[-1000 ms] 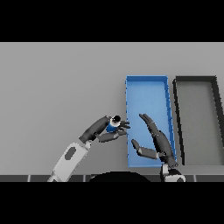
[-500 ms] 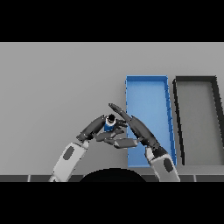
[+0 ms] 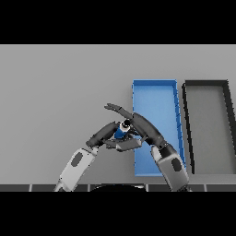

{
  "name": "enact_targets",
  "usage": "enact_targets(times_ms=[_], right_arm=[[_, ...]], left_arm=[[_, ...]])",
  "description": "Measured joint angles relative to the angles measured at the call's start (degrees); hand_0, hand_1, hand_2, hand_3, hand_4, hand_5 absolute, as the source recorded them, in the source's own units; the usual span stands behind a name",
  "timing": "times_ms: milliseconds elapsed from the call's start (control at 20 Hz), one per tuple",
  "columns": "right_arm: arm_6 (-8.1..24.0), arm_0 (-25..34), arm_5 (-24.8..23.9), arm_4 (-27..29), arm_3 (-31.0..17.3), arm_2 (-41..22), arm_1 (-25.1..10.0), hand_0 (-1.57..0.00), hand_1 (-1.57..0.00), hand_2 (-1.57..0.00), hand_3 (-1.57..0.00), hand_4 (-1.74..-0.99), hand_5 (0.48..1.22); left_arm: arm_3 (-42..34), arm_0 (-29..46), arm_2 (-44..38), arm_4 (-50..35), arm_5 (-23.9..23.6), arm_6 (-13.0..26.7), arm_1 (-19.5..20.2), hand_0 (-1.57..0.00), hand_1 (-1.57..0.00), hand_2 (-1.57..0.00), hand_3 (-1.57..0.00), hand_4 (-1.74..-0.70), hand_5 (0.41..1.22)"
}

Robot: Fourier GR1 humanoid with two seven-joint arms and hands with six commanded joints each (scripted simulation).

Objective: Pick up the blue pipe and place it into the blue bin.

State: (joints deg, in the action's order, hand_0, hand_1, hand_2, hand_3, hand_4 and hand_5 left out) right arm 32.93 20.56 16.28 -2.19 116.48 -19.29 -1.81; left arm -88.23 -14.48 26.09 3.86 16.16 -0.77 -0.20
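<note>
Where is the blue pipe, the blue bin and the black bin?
blue pipe (image 3: 120, 132), head view, its blue body between the hands.
blue bin (image 3: 154, 103), head view, bare floor near its far end.
black bin (image 3: 207, 124), head view, its grey floor.

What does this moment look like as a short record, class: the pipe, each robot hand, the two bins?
blue pipe: held above the table, just left of the blue bin, not yet inside
left robot hand: fingers curled round the pipe
right robot hand: fingers straight, reaching over the pipe
blue bin: holds nothing visible
dark bin: right of the blue bin
</note>
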Motion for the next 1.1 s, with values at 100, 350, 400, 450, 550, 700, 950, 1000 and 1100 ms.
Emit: enact_targets(times_ms=[100,350,400,450,550,700,950,1000,1100], right_arm=[[-0.65,1.03,0.72,0.05,-1.31,-0.68,0.59,-0.70,-0.70,-0.74,-0.60,-1.406,0.500],[-1.64,1.45,-0.27,0.85,-3.22,-1.47,3.29,-1.29,-1.29,-1.30,-1.10,-1.606,0.765],[-2.63,1.04,-0.67,1.80,-3.51,-1.31,3.24,-1.34,-1.34,-1.35,-1.19,-1.628,0.856],[-3.02,1.61,-1.17,2.31,-3.59,-1.39,3.01,-1.39,-1.39,-1.40,-1.25,-1.648,0.929],[-3.68,1.59,-2.07,1.72,-3.83,-2.35,2.40,-1.45,-1.45,-1.46,-1.36,-1.680,1.034],[-6.06,2.18,-2.91,1.38,-4.36,-3.55,1.87,-1.51,-1.51,-1.51,-1.46,-1.710,1.125],[-7.02,1.48,-5.71,0.63,-3.75,-4.23,1.88,-1.55,-1.55,-1.55,-1.54,-1.731,1.190],[-8.05,1.29,-6.06,0.27,-3.42,-4.45,1.62,-1.56,-1.56,-1.56,-1.54,-1.733,1.196],[-8.41,1.22,-7.45,-1.32,-3.37,-5.21,1.57,-1.56,-1.56,-1.56,-1.55,-1.736,1.205]], left_arm=[[-0.71,0.83,-0.26,-0.66,0.60,1.06,-0.12,-1.57,-1.57,-1.57,-1.57,-1.59,1.221],[-0.61,1.14,-0.71,-0.43,1.01,0.11,-1.22,-1.57,-1.57,-1.57,-1.53,-1.69,1.221],[-0.72,1.54,-1.00,-1.51,1.93,-0.28,-1.45,-1.57,-1.57,-1.57,-1.50,-1.70,1.221],[-0.43,0.50,-1.99,-1.99,2.38,-0.36,-1.56,-1.57,-1.57,-1.57,-1.49,-1.71,1.221],[-0.47,0.83,-2.16,-2.28,3.05,-0.45,-1.88,-1.57,-1.57,-1.57,-1.44,-1.72,1.221],[-1.51,1.30,-2.52,-2.11,3.35,-0.02,-1.51,-1.57,-1.57,-1.57,-1.43,-1.73,1.221],[-1.35,0.94,-1.93,0.40,1.60,-0.86,-2.50,-1.57,-1.57,-1.57,-1.45,-1.72,1.221],[-2.14,1.21,-1.73,1.80,0.64,-1.42,-2.06,-1.46,-1.34,-1.29,-1.17,-1.60,1.221],[-2.03,0.71,-2.28,2.96,2.15,-1.46,-1.12,-0.94,-0.86,-0.83,-0.75,-1.37,1.221]])
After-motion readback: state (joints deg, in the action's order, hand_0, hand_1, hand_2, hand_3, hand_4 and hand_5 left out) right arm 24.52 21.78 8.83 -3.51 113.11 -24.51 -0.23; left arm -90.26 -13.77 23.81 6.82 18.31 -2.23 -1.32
